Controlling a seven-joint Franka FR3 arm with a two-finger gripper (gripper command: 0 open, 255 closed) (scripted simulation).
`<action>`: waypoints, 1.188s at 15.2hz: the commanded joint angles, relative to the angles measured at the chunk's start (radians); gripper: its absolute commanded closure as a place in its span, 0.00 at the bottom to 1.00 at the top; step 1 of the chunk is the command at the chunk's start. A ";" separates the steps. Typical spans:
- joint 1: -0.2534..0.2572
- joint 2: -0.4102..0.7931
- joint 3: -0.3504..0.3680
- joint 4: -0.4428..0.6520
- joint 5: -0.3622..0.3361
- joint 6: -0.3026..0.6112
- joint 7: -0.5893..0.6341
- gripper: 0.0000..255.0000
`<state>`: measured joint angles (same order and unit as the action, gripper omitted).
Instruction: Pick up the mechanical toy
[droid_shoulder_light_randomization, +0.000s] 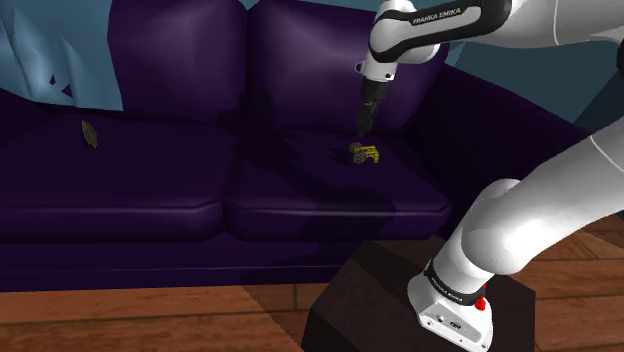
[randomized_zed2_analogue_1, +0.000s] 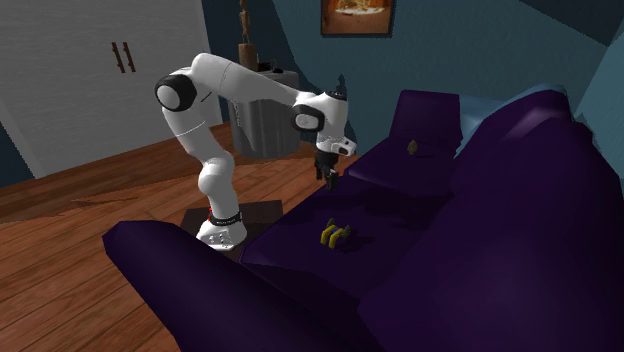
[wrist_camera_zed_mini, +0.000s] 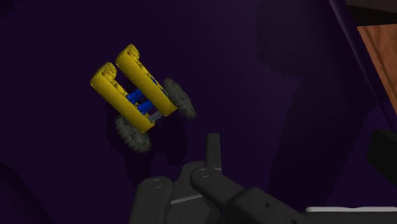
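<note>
Currently gripper (droid_shoulder_light_randomization: 362, 127) hovers just above the yellow-and-blue geared mechanical toy (droid_shoulder_light_randomization: 364, 152) on the purple sofa seat cushion (droid_shoulder_light_randomization: 300, 195). Fingers (wrist_camera_zed_mini: 213, 149) apart, gripping nothing.

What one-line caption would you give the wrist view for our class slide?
Black gripper poised near a yellow-and-blue geared toy lying on a dark purple sofa cushion.
</note>
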<state>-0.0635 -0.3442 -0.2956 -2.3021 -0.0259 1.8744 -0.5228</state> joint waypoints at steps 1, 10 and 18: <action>-0.007 0.065 -0.030 0.019 -0.002 0.038 -0.049 0.00; -0.041 0.403 -0.115 0.186 0.064 0.158 -0.257 0.00; -0.053 0.489 -0.115 0.178 0.099 0.241 -0.297 0.00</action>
<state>-0.1160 0.1363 -0.4111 -2.1215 0.0690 2.1048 -0.8168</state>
